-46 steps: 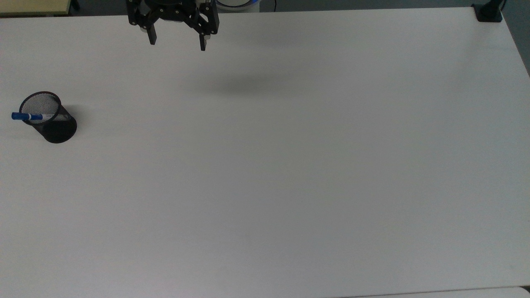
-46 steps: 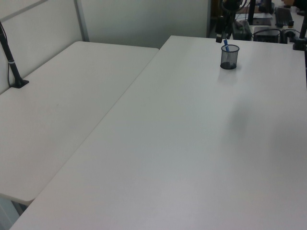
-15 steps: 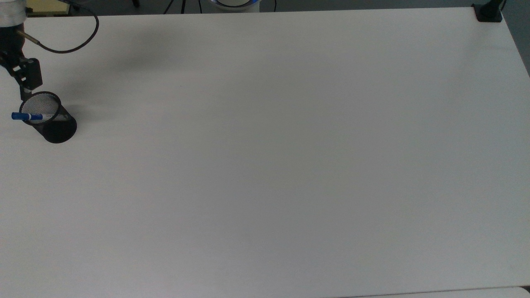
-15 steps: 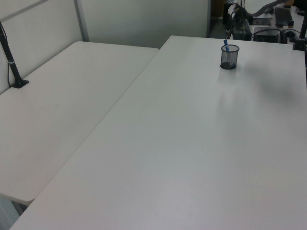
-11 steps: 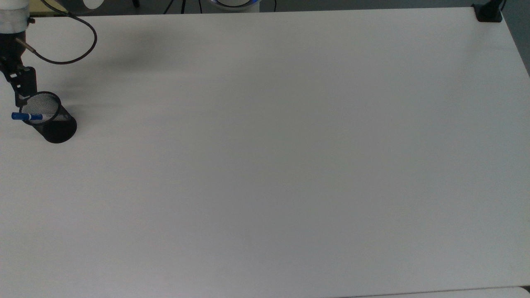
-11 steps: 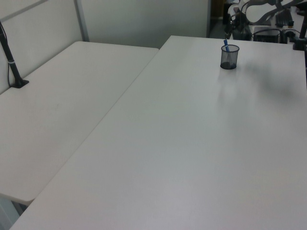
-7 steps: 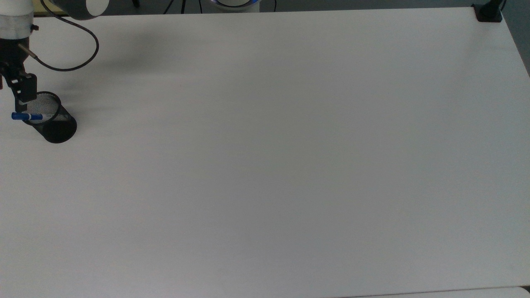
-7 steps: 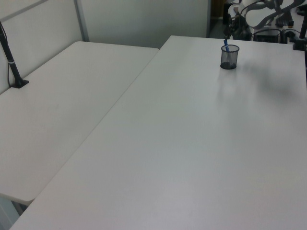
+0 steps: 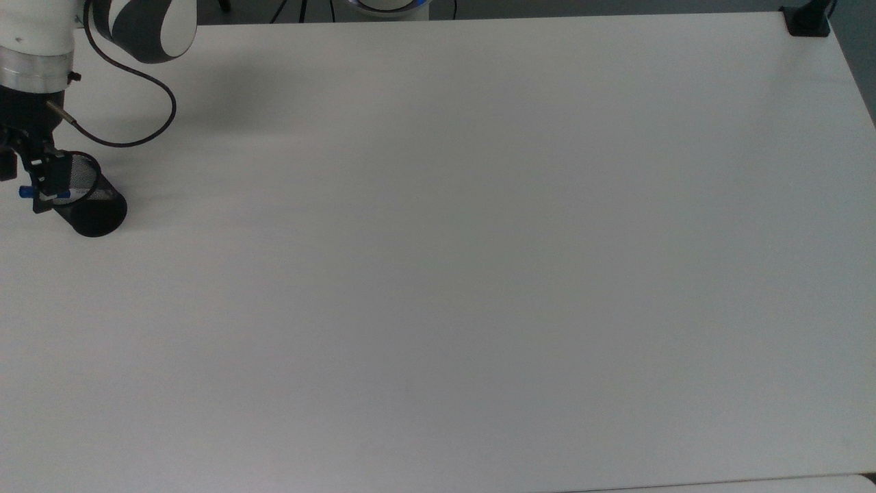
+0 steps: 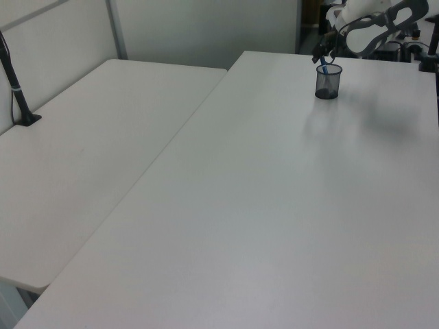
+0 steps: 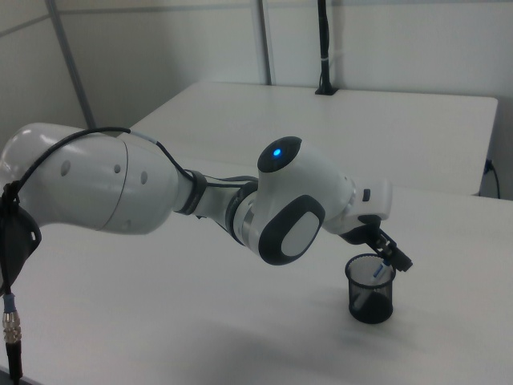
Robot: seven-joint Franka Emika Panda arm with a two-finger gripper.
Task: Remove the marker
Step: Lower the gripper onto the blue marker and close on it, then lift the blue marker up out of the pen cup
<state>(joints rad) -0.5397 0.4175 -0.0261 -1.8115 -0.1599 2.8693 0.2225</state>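
Note:
The marker (image 9: 25, 192) stands tilted in a black mesh cup (image 9: 92, 209) at the top view's far left, its blue cap sticking out over the rim. My gripper (image 9: 27, 179) hangs over the cup's rim, open, with one finger (image 9: 48, 179) crossing in front of the marker's barrel and the other at the picture's edge. The cap lies between them. In the right view the gripper (image 11: 389, 258) reaches down to the marker's top (image 11: 384, 269) above the cup (image 11: 370, 290). The left view has the cup (image 10: 328, 82) far back with the gripper (image 10: 324, 56) just above it.
The white table (image 9: 452, 274) stretches wide to the top view's right of the cup. A black cable (image 9: 130, 140) loops from my wrist above the table. A black clamp post (image 9: 807, 20) sits at the far right corner. A second table (image 10: 89, 151) adjoins in the left view.
My gripper has come from the table's back middle over to the cup and lowered, so its fingers now straddle the marker's cap. The cup and the marker have stayed in place.

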